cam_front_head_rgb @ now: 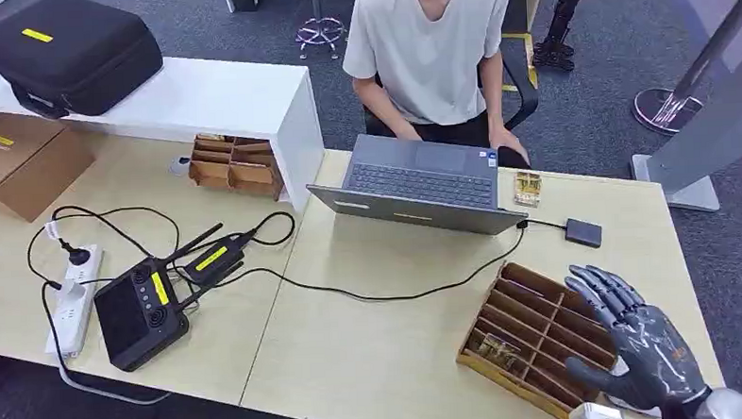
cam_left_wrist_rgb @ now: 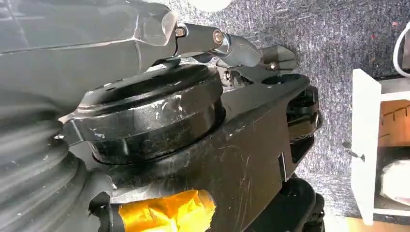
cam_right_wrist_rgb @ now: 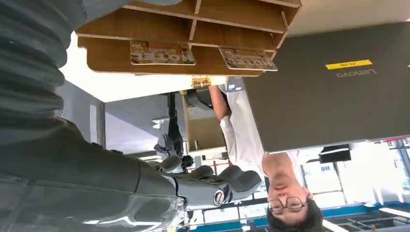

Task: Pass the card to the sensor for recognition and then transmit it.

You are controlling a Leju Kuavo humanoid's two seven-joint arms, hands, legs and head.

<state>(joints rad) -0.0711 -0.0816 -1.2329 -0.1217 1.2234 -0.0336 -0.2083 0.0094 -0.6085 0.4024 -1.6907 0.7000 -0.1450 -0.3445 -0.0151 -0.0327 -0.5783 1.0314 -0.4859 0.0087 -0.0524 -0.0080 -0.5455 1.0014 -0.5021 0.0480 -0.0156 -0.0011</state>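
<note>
1. Your right hand (cam_front_head_rgb: 637, 335) hovers over the near-right corner of the desk (cam_front_head_rgb: 374, 360), fingers spread apart and holding nothing. Your left hand I cannot judge; the left wrist view gives no clear sight of its fingers.
2. Directly under that hand sits the wooden slotted tray (cam_front_head_rgb: 529, 340). The cards (cam_right_wrist_rgb: 162, 52) stand on edge in its compartments; the right wrist view shows two printed ones side by side.
3. Expect a card to be thin, light, stiff and slick. Standing on edge, it offers its top to grab, so I would pinch it by an exposed edge, thumb against a finger, rather than press on its face.
4. Further off, the small dark box (cam_front_head_rgb: 584, 231) wired to the laptop (cam_front_head_rgb: 418, 184) looks like the sensor.
5. Beyond it, a person (cam_front_head_rgb: 431, 51) sits.
</note>
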